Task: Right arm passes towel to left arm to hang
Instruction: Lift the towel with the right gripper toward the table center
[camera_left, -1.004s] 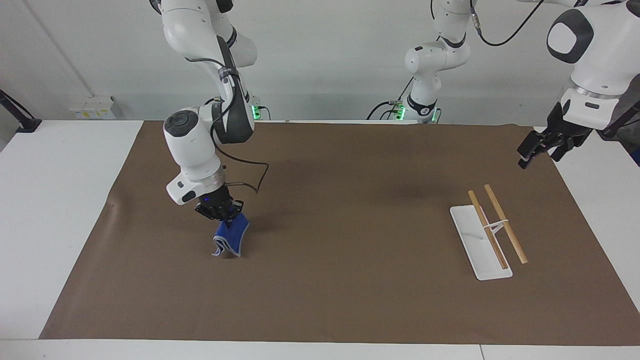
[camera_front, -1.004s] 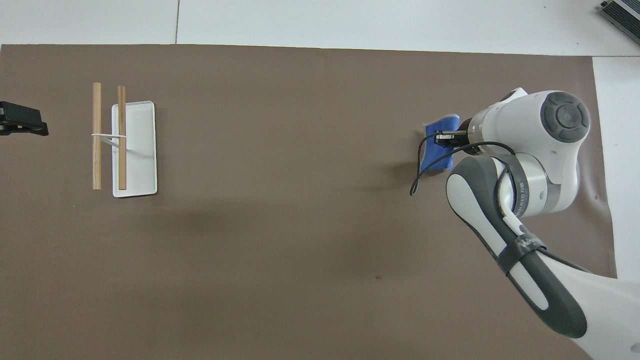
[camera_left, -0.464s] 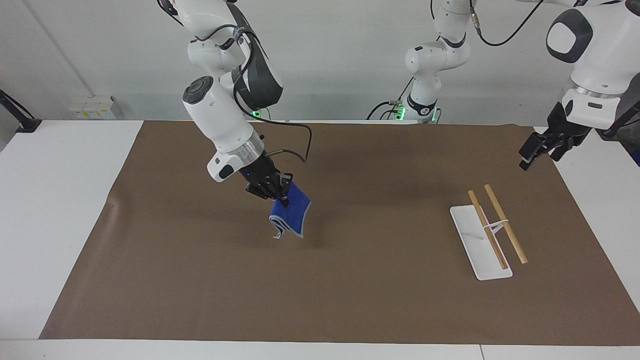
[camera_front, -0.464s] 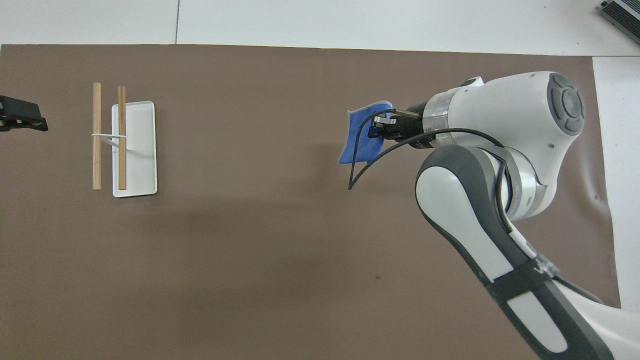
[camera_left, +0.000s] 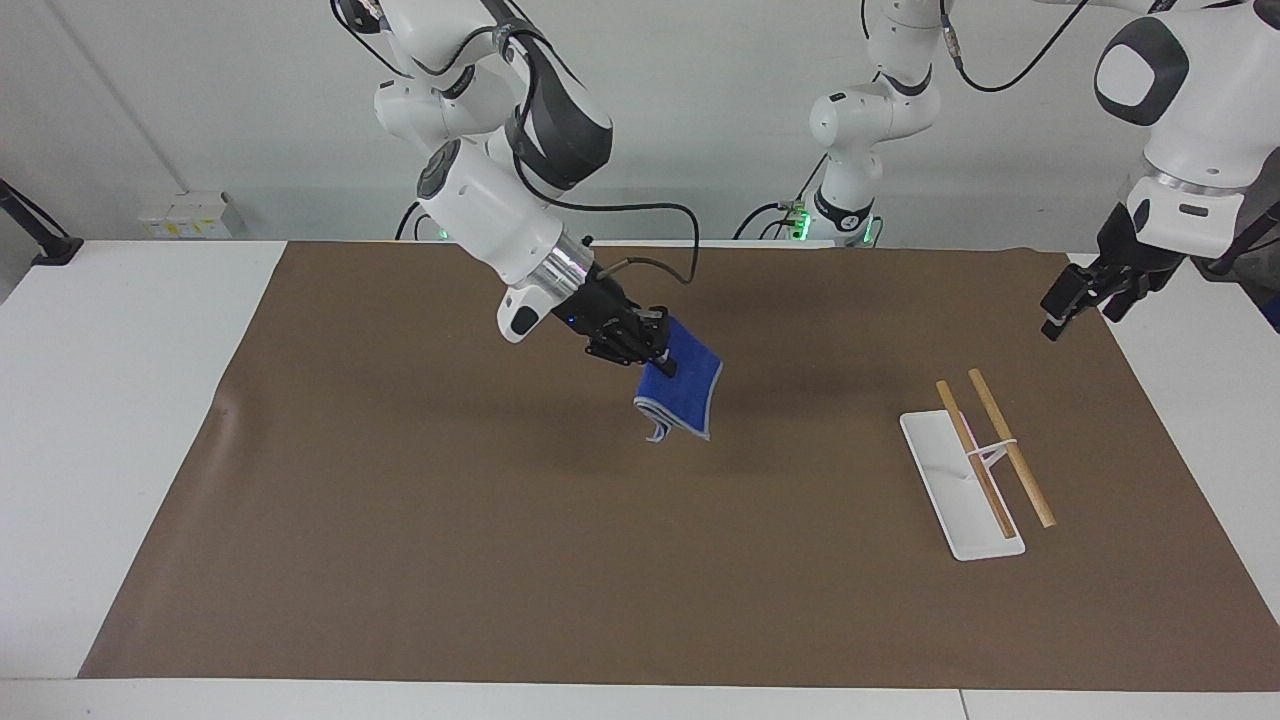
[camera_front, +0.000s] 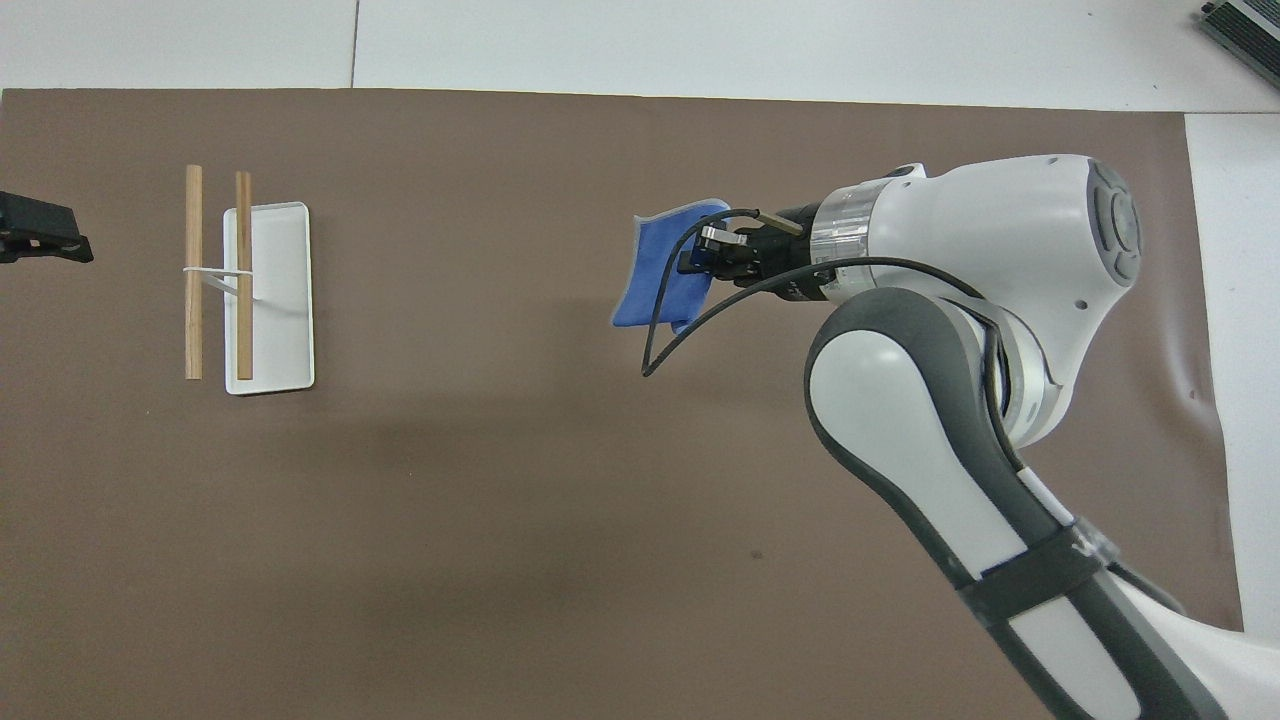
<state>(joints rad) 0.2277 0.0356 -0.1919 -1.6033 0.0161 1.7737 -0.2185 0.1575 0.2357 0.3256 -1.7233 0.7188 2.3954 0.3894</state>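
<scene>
The blue towel (camera_left: 683, 390) hangs folded from my right gripper (camera_left: 650, 352), which is shut on its upper edge and holds it in the air over the middle of the brown mat. In the overhead view the towel (camera_front: 655, 270) hangs from the same gripper (camera_front: 705, 255). My left gripper (camera_left: 1075, 300) waits raised over the mat's edge at the left arm's end; its tip shows in the overhead view (camera_front: 40, 235). A white tray-based rack (camera_left: 960, 485) with two wooden rails (camera_left: 1010, 445) stands on the mat near it.
The brown mat (camera_left: 640, 560) covers most of the white table. The rack also shows in the overhead view (camera_front: 268, 300). A black cable (camera_front: 680, 320) loops from the right wrist beside the towel.
My right arm has lifted the towel off the mat and carried it toward the middle of the table, toward the left arm's end. The left gripper has hardly moved.
</scene>
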